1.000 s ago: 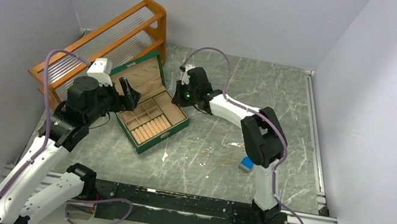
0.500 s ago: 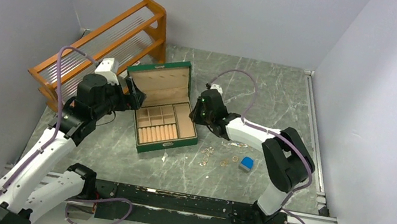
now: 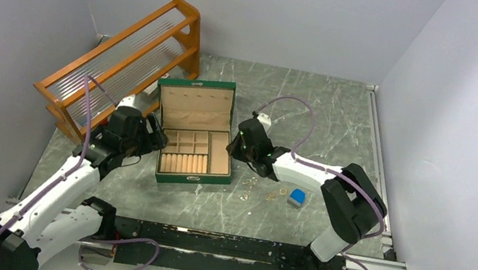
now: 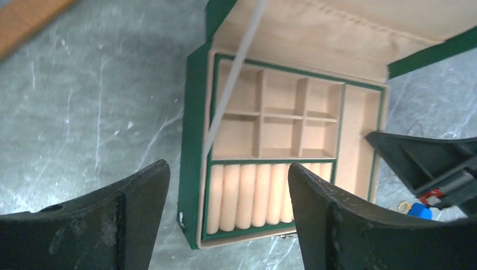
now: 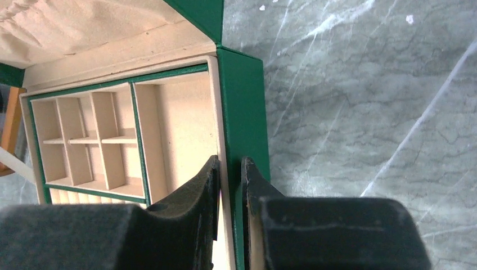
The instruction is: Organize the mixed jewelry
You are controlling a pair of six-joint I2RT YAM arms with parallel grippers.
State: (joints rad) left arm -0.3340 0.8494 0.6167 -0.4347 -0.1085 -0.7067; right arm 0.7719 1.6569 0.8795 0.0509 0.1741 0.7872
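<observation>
right gripper (image 5: pixel 229 188) jaws pinched on the right wall of the open green jewelry box (image 3: pixel 193 179). left gripper (image 4: pixel 228 171) jaws wide apart at the box's left edge, contact unclear. mixed jewelry (image 3: pixel 258 184) lies loose on the marble table (image 3: pixel 342 115), lower centre of the top view, between the box and the blue block (image 3: pixel 297 197).

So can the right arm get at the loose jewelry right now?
Probably, once it lets go: its right hand is pinched on the green box wall, and the jewelry lies uncovered beside it.

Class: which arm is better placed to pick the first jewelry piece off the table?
Probably right. The jewelry lies right of the green box, near the right gripper, which pinches the box's wall; the left gripper, open, is beyond the box.
</observation>
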